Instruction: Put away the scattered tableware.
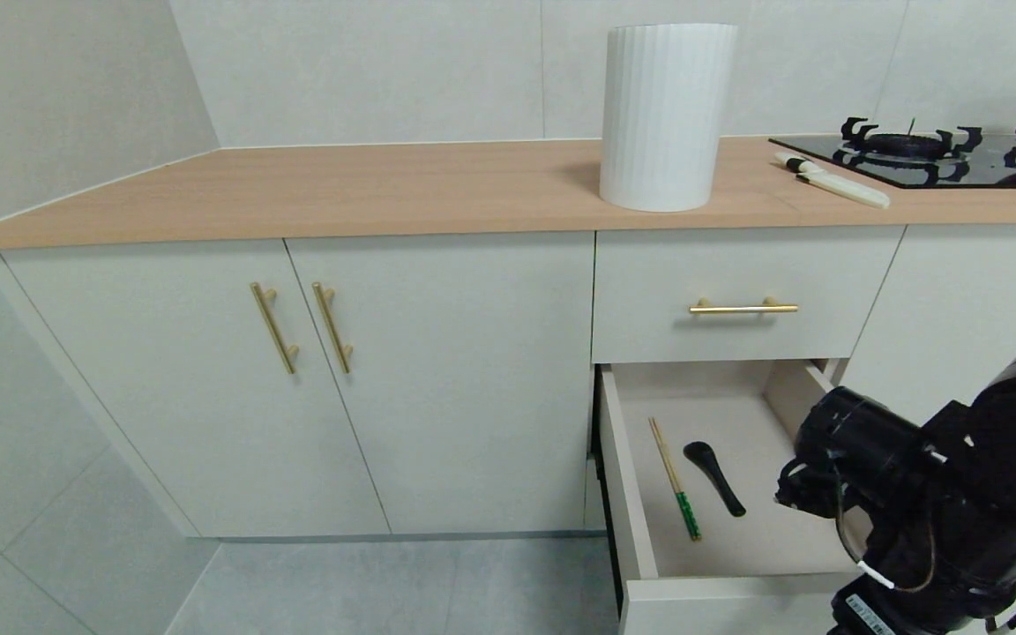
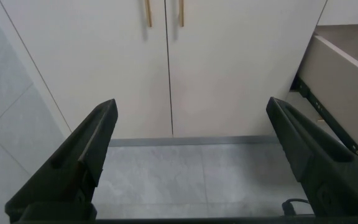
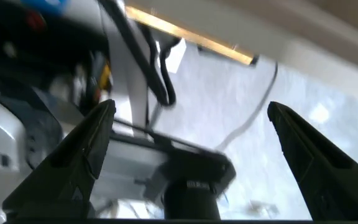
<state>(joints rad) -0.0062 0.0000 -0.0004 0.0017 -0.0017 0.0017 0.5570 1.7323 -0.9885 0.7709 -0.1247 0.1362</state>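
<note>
The lower drawer stands pulled out below the counter. Inside it lie a pair of wooden chopsticks with green ends and a black spoon, side by side and apart. A cream-handled knife rests on the counter beside the stove. My right arm hangs at the drawer's front right corner. My right gripper is open with nothing between its fingers. Low before the cabinet doors, my left gripper is also open and holds nothing; the drawer's side is off to one side of it.
A tall white ribbed container stands on the wooden counter. A black gas stove sits at the back right. Two cabinet doors with gold handles are shut, as is the upper drawer. Grey tiled floor lies below.
</note>
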